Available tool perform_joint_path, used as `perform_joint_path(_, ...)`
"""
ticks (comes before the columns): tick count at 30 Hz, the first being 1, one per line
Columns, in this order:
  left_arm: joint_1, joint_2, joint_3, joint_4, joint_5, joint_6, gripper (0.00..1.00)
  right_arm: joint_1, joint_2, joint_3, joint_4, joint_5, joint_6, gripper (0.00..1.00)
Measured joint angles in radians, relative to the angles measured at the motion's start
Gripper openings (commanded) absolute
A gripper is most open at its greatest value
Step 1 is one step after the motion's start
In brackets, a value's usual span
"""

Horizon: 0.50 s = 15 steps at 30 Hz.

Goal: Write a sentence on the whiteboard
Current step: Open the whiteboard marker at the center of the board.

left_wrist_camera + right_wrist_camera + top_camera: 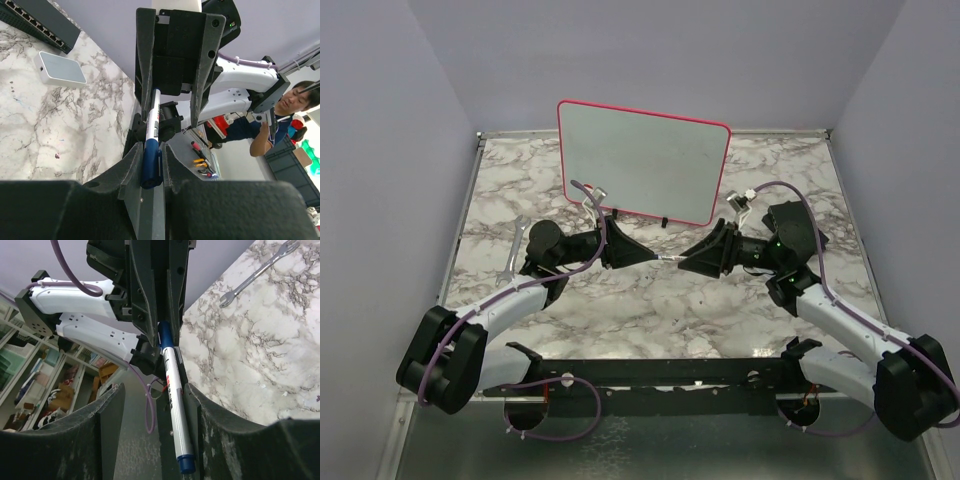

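- L gripper [150, 167] is clamping the blue cap end of a whiteboard marker [172, 390], fingers pressed narrow on both sides of it.
- Marker is lying roughly level above the counter [650, 310], bridging the two arms mid-scene; white barrel w/ printed label, blue at both ends.
- R gripper [155, 390] is facing the L one head-on, jaws standing about half wide around the barrel. Marker is sitting close to one finger, w/ a clear gap to the other, so it isn't pinching it.
- Whiteboard [640, 160] is standing upright on two small black feet at the back of the counter, behind both grippers and apart from them. Its pink-red frame is showing all round, face looking pale grey-white in the top view.
- L arm's purple cable is crossing in front of the board's lower L corner.
- Open-ended wrench [257, 272] is lying flat on the marble, to the L arm's side.
- Small grey rectangular pad [62, 67] is resting on the counter near a black network switch [37, 20].
- Person [292, 102] in dark top is showing beyond the counter in the L wrist view.
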Motion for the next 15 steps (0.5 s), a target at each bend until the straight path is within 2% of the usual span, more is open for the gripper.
perform_joint_path(5, 0.000, 0.000, 0.000, 0.000, -0.005, 0.000, 0.00, 0.002, 0.003, 0.000, 0.002, 0.013, -0.002, 0.42)
perform_joint_path(15, 0.000, -0.011, 0.000, 0.004, -0.005, -0.001, 0.00, 0.003, 0.003, -0.009, -0.002, 0.046, -0.010, 0.06)
